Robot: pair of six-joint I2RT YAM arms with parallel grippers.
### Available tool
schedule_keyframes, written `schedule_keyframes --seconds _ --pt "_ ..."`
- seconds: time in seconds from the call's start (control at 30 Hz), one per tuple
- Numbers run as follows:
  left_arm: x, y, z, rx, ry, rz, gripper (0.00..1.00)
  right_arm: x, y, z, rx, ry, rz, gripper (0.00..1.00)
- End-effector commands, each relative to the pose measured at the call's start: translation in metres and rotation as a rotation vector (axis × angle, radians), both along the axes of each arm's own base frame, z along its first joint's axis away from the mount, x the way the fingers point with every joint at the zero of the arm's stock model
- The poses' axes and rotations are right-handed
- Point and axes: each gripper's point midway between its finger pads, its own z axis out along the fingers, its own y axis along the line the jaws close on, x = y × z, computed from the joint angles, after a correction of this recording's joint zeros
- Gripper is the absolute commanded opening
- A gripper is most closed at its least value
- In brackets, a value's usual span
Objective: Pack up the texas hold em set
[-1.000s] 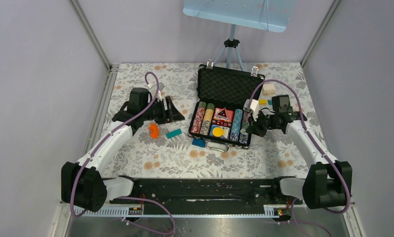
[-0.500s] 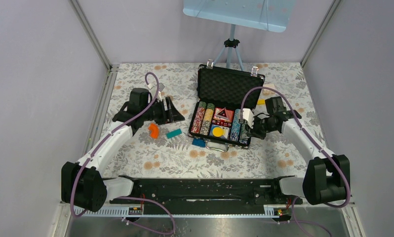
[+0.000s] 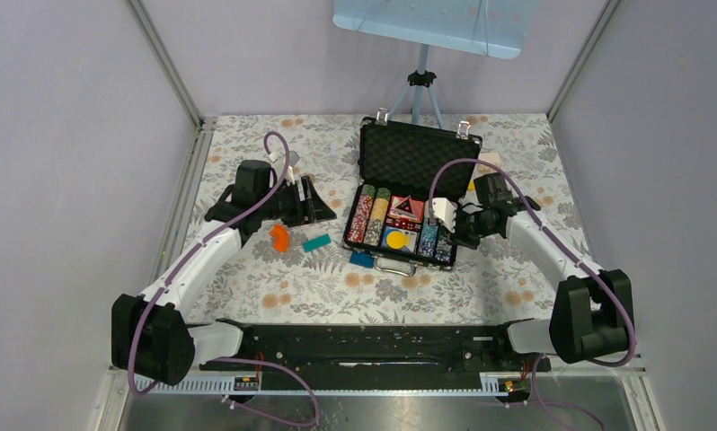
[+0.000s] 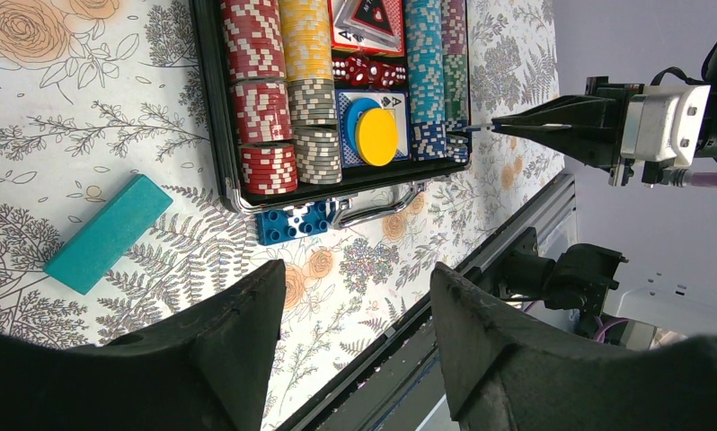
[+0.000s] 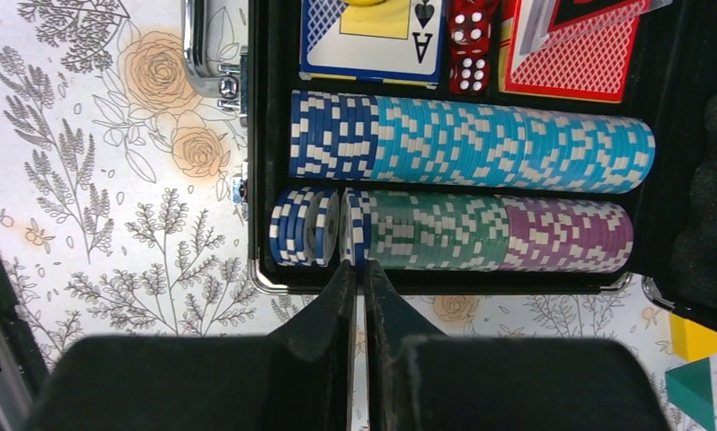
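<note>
Case [image 3: 415, 160] open at table centre. Right gripper [image 5: 356, 269] pressed together, apparently pinching a single chip [image 5: 345, 229] at near end of right chip row [image 5: 481, 235]. Left gripper [image 4: 355, 296] spread, idle at left. Danger: knocking the leaning blue chips [image 5: 301, 226] flat through crooked insertion.

In the right wrist view, the right gripper's [image 5: 356, 269] tips are almost together at the near end of the poker chips [image 5: 481, 235], and whether a chip sits between them cannot be told. The silver handle [image 5: 191, 36] and foam lid [image 5: 710, 180] run off that picture's edges. The right gripper shows only as blurred dark fingers.
</note>
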Motion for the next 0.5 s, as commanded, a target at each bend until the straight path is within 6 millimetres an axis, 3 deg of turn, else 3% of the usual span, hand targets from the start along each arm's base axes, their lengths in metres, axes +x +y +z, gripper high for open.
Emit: schedule_keyframes --seconds 0.0,0.33,0.47 --pt "0.006 0.001 0.009 0.000 -0.060 0.005 0.60 0.008 -0.003 -0.005 -0.064 -0.021 0.019 0.00" --pt "0.006 0.001 0.009 -0.002 -0.057 0.004 0.60 0.006 -0.007 -0.010 -0.106 -0.023 0.023 0.00" --pt "0.006 0.001 0.009 -0.002 -0.061 0.004 0.60 0.008 -0.004 0.001 -0.080 -0.063 0.015 0.00"
